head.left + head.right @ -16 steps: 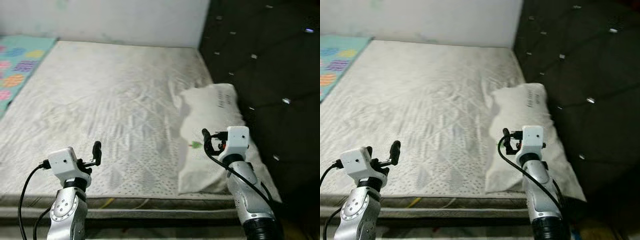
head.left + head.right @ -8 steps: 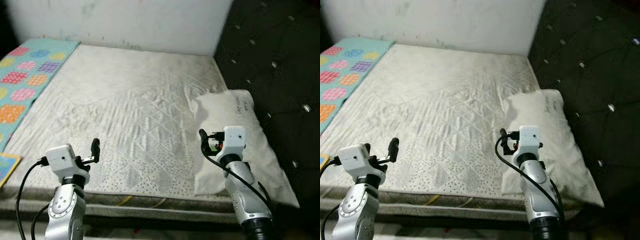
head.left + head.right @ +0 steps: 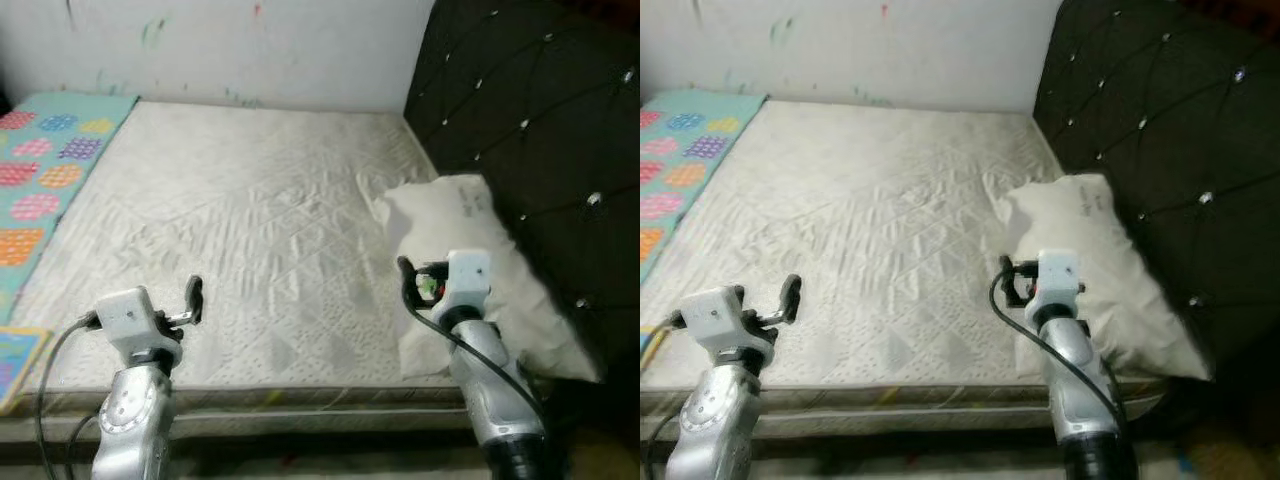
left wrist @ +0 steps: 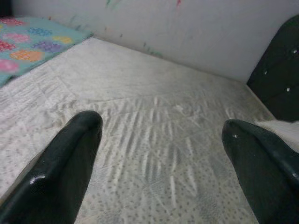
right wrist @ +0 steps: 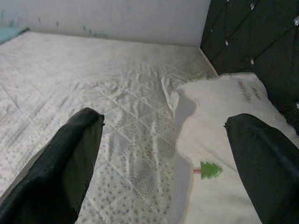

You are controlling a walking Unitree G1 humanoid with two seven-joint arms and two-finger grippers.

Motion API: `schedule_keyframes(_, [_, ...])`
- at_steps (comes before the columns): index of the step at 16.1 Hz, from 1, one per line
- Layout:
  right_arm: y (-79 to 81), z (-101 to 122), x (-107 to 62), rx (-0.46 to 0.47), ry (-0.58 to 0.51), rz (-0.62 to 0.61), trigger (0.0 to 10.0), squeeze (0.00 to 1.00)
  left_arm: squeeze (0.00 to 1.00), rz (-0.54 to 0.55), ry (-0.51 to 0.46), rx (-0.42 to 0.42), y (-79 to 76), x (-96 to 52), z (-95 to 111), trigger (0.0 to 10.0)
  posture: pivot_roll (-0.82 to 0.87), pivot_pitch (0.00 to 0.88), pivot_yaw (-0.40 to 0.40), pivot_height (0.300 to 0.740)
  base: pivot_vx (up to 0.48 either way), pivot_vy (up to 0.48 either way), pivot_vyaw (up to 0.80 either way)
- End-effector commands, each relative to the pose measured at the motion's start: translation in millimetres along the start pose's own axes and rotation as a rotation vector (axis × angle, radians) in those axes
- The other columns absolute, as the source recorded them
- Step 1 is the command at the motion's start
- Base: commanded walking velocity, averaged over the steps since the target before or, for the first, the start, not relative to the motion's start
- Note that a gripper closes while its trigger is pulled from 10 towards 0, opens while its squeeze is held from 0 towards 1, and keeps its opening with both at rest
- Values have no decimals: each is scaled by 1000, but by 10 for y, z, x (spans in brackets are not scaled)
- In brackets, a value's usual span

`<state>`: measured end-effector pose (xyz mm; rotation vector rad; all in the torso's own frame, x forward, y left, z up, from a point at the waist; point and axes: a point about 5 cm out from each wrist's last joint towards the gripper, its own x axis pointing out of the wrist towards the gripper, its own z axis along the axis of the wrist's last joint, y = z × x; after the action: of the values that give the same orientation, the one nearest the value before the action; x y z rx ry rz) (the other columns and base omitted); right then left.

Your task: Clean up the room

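A bare white quilted mattress (image 3: 250,220) lies before me. One white pillow (image 3: 450,225) rests at its right side against the headboard; in the right wrist view it carries a small green tree mark (image 5: 211,170). My left gripper (image 3: 192,298) hovers open over the mattress's near left part, nothing between its fingers (image 4: 70,158). Just left of the pillow's near end, my right gripper (image 3: 408,283) is also open and empty, its fingers (image 5: 70,158) spread wide.
A black tufted headboard (image 3: 520,90) stands along the right. A turquoise blanket with coloured patches (image 3: 40,180) covers the far left of the bed. A white wall (image 3: 250,50) closes the back. A colourful flat item (image 3: 15,365) lies at the near left corner.
The whole picture has shifted as the camera moved, bringing more of the blanket and headboard into view. Both arms hold the same pose with grippers open.
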<state>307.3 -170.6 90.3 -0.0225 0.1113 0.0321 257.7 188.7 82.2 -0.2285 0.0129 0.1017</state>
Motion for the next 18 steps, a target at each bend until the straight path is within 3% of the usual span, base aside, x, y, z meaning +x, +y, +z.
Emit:
schedule_keyframes(1, [25,38,10,5,-10,6,10000,0,0,14,-3,13,45,0,23,10000,-65,1,-36,740,0,379,0])
schedule_keyframes(5, [35,18,7,5,-5,8,10000,0,0,-8,0,17,-6,-26,3,10000,-65,6,-36,740,0,363,0])
schedule_keyframes(11, [67,13,5,5,-4,21,10000,0,0,-68,-20,0,-60,-35,47,10000,-62,13,-36,740,0,0,0])
schedule_keyframes(18, [70,11,9,6,-4,26,10000,0,0,-84,-20,-10,-85,-32,48,10000,-62,14,-36,740,297,0,0])
